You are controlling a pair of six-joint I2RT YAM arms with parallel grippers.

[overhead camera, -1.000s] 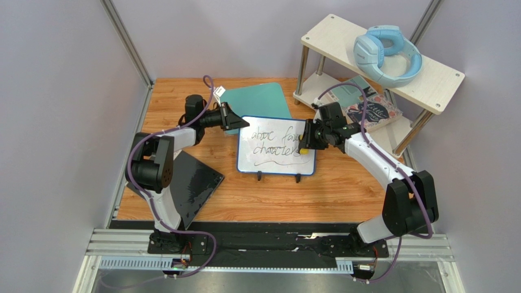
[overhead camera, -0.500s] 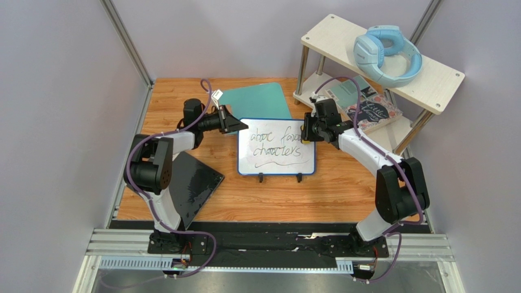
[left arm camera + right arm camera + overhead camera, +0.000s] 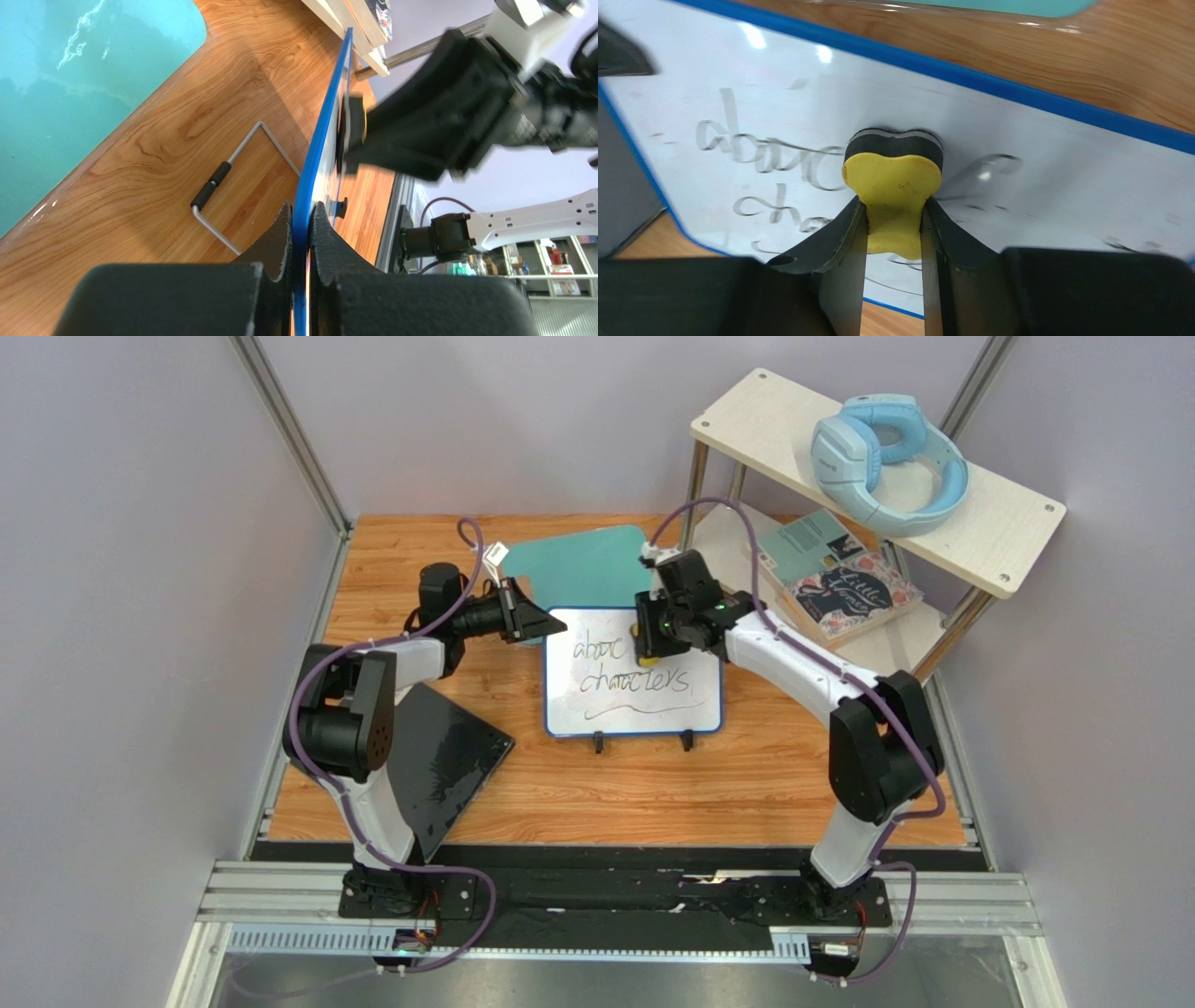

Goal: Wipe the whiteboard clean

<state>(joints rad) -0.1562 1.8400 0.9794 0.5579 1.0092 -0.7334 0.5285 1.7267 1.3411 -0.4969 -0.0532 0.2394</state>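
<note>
1. Here the whiteboard [image 3: 634, 703] stands on its black feet [image 3: 596, 744] at the middle of the wooden table [image 3: 786, 770], just in front of a teal mat [image 3: 582, 567].
2. The left pincer [image 3: 302, 220] is clamped on the board's blue left edge, one finger on each face.
3. The right pincer [image 3: 892, 231] grips a yellow eraser [image 3: 892, 178], its dark felt pressed flat against the upper row of writing.
4. Dark handwriting [image 3: 738, 140] shows left of the eraser and on the lower rows; right of it some dark pen strokes still remain.
</note>
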